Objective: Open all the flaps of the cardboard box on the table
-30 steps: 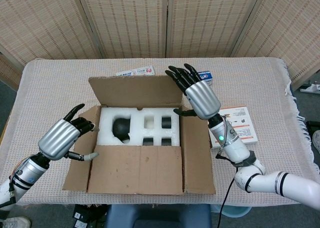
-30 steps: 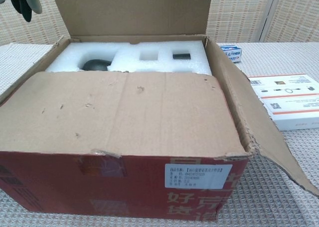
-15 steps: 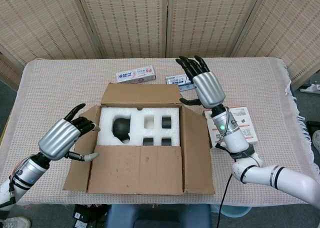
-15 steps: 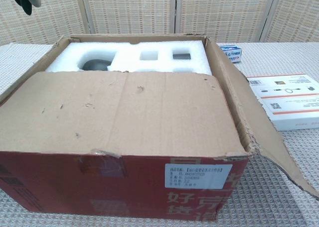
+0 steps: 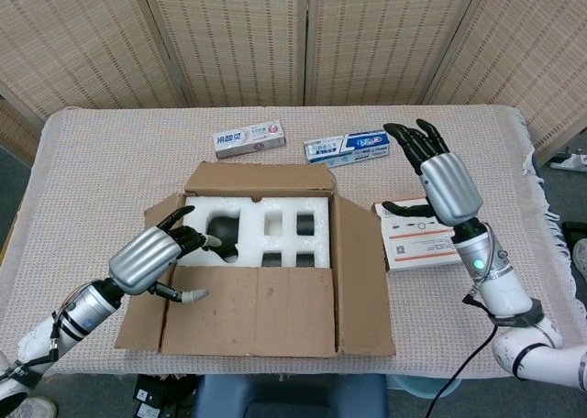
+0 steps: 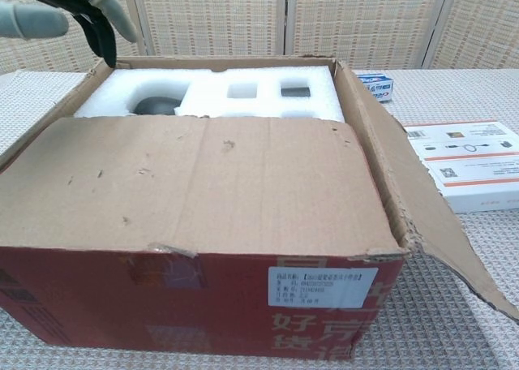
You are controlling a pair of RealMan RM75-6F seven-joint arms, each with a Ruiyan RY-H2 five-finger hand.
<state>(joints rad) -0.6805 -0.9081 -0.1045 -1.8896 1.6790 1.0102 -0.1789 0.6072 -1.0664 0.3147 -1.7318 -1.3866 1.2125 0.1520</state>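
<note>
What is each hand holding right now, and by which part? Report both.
Nothing is held. The left hand hovers open over the box's left flap; the right hand is open above the booklet.

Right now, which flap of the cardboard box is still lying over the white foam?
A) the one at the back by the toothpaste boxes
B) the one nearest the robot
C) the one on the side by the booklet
B: the near flap lies flat over the front part of the white foam, while the back flap and the booklet-side flap are folded outward.
</note>
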